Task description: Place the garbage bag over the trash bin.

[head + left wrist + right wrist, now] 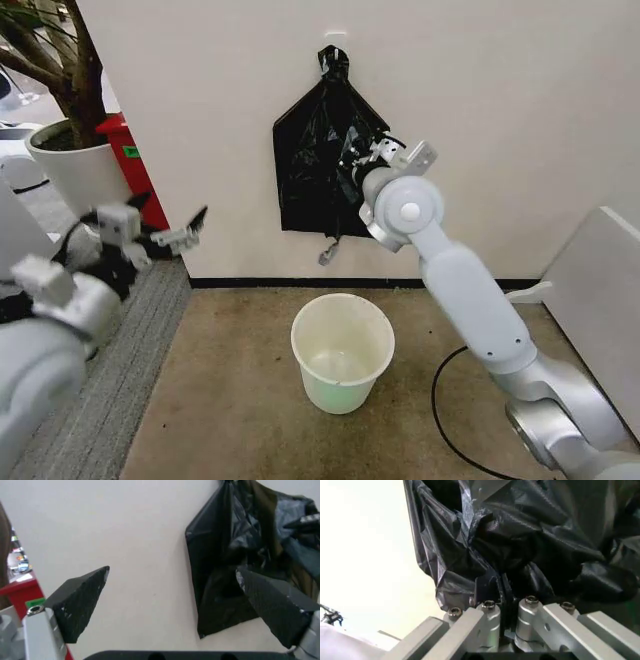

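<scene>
In the head view, the garbage bag (318,150) hangs flat against the far white wall, its knotted top caught on a small hook high up. The right arm reaches up and forward from the right, and the right gripper (357,160) is pressed into the right side of the bag, about halfway down. The trash bin (342,350) stands upright on the brown floor below the bag, nearer than the wall, with its mouth open and bare. The left gripper (172,236) is held at the left, well apart from the bag, its dark fingers spread. A white plant pot (72,168) with a tree sits at the far left, with a red box (135,165) just beside it

In the left wrist view, the left gripper (172,592) has its two black fingers wide apart with bare wall between them, and the garbage bag (235,562) hangs beyond the one finger

In the right wrist view, the right gripper (500,588) has its dark fingers drawn together, pinching a wrinkled fold of the garbage bag (520,528), which bunches up around them
</scene>
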